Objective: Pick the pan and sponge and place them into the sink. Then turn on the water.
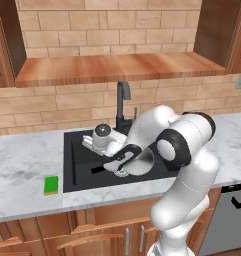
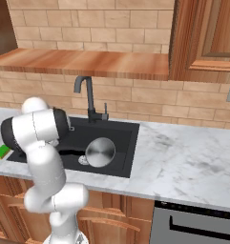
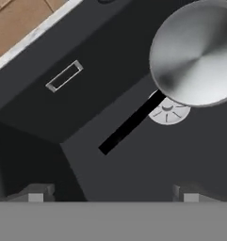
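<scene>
One marble counter (image 1: 22, 165), brick wall; pan (image 2: 100, 152) in sink (image 2: 123, 143); gripper (image 3: 113, 195) released.

The silver pan (image 2: 100, 152) lies in the black sink (image 2: 121, 131), partly over the drain. The green sponge (image 1: 51, 185) sits on the counter left of the sink.

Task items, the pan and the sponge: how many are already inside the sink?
1. The pan lies in the sink, over the drain. The sponge rests on the counter.

Pan (image 2: 100, 152) sits in sink (image 2: 126, 143), mid-frame, partly over drain (image 2: 83, 160); sponge (image 2: 1, 152) on counter (image 2: 183, 162), far left edge.
</scene>
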Robot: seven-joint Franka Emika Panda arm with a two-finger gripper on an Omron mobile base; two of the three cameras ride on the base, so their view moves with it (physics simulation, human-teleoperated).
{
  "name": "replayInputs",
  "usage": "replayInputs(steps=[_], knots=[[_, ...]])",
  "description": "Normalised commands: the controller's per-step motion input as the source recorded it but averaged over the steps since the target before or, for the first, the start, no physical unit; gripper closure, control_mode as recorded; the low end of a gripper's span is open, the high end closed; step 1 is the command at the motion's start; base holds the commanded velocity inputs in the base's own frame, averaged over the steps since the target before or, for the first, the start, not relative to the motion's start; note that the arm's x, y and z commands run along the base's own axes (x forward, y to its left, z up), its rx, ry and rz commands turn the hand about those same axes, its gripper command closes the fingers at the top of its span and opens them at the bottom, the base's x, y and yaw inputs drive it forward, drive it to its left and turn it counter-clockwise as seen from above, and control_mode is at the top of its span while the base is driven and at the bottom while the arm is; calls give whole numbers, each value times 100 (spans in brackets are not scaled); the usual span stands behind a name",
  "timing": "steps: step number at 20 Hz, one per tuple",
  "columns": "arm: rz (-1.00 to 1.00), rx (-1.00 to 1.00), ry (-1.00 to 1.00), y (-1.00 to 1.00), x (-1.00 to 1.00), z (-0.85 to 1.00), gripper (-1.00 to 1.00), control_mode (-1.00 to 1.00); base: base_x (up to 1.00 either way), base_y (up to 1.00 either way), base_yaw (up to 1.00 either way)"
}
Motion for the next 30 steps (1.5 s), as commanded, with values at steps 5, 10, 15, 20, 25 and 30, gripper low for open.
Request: replayInputs(steps=[5, 10, 15, 20, 25, 30], knots=[[24, 0, -1, 0, -26, 68, -100, -100, 0, 0, 0], [28, 9, 0, 0, -18, 78, -100, -100, 0, 0, 0], [30, 6, 0, 0, -20, 66, -100, -100, 0, 0, 0], [25, 0, 2, 21, -20, 57, -100, -100, 0, 0, 0], [20, -6, 9, 38, -12, 33, -100, -100, 0, 0, 0], [13, -11, 14, 46, -2, 31, -100, -100, 0, 0, 0]])
